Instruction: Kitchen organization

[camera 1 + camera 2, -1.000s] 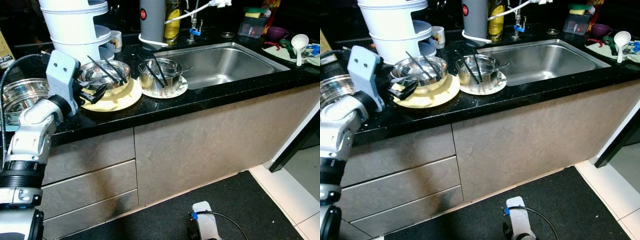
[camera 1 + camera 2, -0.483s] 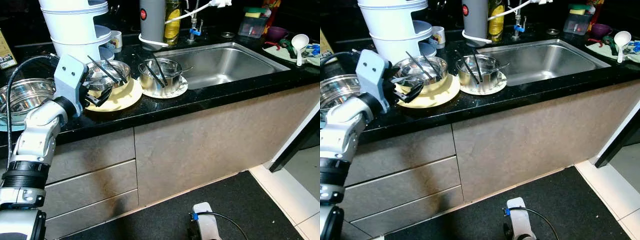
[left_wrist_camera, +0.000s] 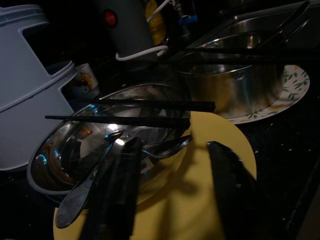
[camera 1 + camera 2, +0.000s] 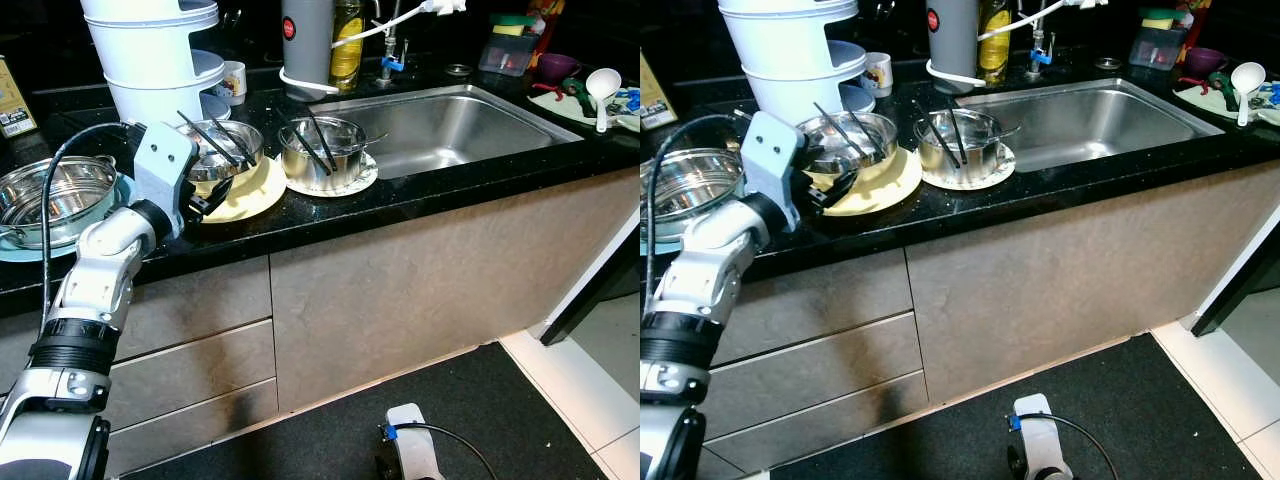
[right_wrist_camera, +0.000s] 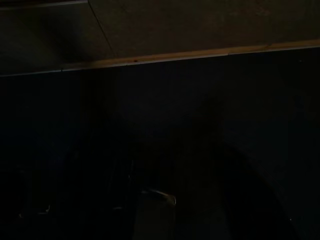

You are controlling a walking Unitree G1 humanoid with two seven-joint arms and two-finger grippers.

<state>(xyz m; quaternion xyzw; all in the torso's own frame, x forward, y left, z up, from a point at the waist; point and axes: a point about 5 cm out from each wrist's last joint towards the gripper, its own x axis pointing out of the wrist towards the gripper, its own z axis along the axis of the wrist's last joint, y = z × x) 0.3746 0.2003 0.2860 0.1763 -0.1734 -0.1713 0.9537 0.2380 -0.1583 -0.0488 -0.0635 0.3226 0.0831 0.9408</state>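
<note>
Worktop [image 4: 420, 190] of black speckled stone runs across the kitchen above grey drawer fronts [image 4: 190, 370], with a stainless sink [image 4: 450, 125] set into it. The left gripper [image 4: 205, 195], fingers spread apart, sits at the yellow plate [image 4: 245, 190], which carries a steel bowl [image 4: 215, 150] with black chopsticks [image 4: 205, 137] across its rim and a spoon [image 3: 90, 187] leaning out. Just beside it, a second steel bowl [image 4: 322, 150] with chopsticks stands on a patterned plate [image 4: 350, 182]. A white appliance [image 4: 155, 50] stands behind; a steel pot [image 4: 55, 195] sits further along the worktop. Dark floor mat [image 4: 330, 430] lies below. The right wrist view is too dark to tell that gripper's state.
</note>
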